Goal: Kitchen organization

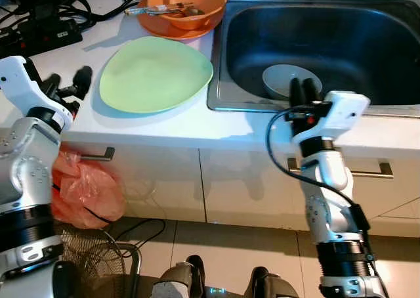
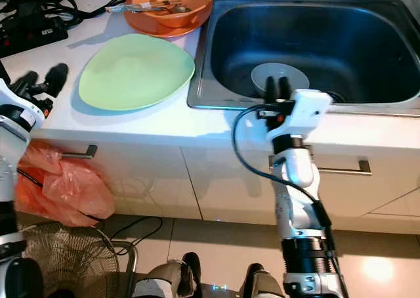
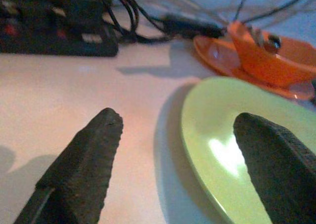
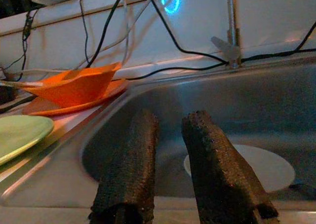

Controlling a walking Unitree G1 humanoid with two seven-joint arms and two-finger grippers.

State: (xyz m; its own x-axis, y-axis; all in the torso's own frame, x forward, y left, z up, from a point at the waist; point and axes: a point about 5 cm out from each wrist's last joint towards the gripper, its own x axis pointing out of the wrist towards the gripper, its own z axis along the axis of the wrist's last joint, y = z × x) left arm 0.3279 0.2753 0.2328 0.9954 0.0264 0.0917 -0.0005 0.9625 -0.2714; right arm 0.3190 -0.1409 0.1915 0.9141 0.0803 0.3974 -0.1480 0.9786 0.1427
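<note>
At sink's front edge, right gripper [image 1: 302, 91] hovers, fingers nearly closed, empty, above white bowl [image 1: 282, 79] in basin; left gripper [image 1: 65, 85], wide apart, empty, beside green plate [image 1: 156, 73]. Should open wider, descend straight onto rim.

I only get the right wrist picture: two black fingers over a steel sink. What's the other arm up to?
Observer: The left gripper hangs over the white counter, fingers apart, beside a green plate.
Operator: Anything in that orange bowl?
Observer: Yes, the orange bowl holds utensils; I cannot tell what kind.
Operator: What's below the counter?
Observer: An orange plastic bag hangs by a drawer handle, under the left arm.
</note>
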